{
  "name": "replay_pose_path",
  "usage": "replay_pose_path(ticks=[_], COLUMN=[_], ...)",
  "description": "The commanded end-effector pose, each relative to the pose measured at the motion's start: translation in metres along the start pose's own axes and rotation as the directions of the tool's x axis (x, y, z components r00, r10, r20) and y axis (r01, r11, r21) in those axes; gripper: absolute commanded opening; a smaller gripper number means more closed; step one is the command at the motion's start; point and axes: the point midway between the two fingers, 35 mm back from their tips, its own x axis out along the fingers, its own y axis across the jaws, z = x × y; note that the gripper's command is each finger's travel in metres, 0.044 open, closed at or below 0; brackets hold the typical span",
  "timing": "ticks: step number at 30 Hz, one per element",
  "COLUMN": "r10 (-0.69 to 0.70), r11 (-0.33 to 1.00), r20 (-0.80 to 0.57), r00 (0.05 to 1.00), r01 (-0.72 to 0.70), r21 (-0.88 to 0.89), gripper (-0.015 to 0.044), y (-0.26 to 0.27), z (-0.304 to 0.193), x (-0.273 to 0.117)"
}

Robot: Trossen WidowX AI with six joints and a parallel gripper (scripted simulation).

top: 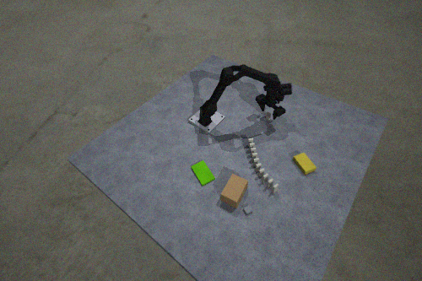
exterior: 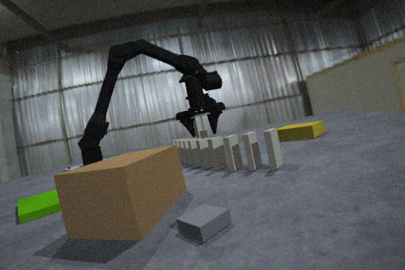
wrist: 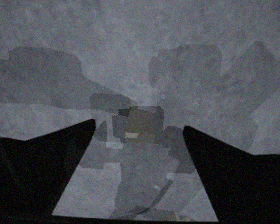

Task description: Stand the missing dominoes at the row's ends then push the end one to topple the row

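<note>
A curved row of several pale dominoes (top: 256,159) (exterior: 273,148) stands upright, spaced apart. One more domino (top: 267,116) (exterior: 203,134) (wrist: 142,125) seems to stand alone beyond the row's far end, in the arm's shadow; its lower part is hidden in the exterior view. My gripper (top: 269,114) (exterior: 203,135) (wrist: 140,126) is open and points down above this lone domino, with nothing held. In the wrist view the domino shows between and beyond the fingertips. How close the fingertips are to it is hard to tell. The gripper is clear of the row.
An orange-brown box (top: 233,191) (exterior: 105,189) and a small grey block (top: 247,210) (exterior: 204,221) lie near the row's near end. A green slab (top: 202,173) (exterior: 38,205) lies left of the box. A yellow block (top: 305,163) (exterior: 301,131) lies right of the row.
</note>
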Motion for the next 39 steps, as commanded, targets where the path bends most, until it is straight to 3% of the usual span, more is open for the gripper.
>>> replay_pose_path(ticks=[1,2,15,25,36,39], r10=[0.002,0.002,0.002,0.002,0.004,0.005], r11=[1.0,1.0,1.0,1.0,1.0,1.0], r20=[-0.008,-0.008,-0.008,-0.008,-0.006,-0.007], r00=[1.0,1.0,1.0,1.0,1.0,1.0], r01=[-0.002,-0.002,-0.002,-0.002,-0.004,-0.005], r21=[-0.005,-0.005,-0.005,-0.004,-0.001,0.0], gripper=[0.044,0.044,0.0107,0.0107,0.0107,0.0107], y=[0.0,0.0,0.0,0.0,0.0,0.001], z=[-0.001,-0.001,-0.001,-0.001,0.001,0.0], x=[0.007,0.007,0.007,0.005,-0.119,-0.127])
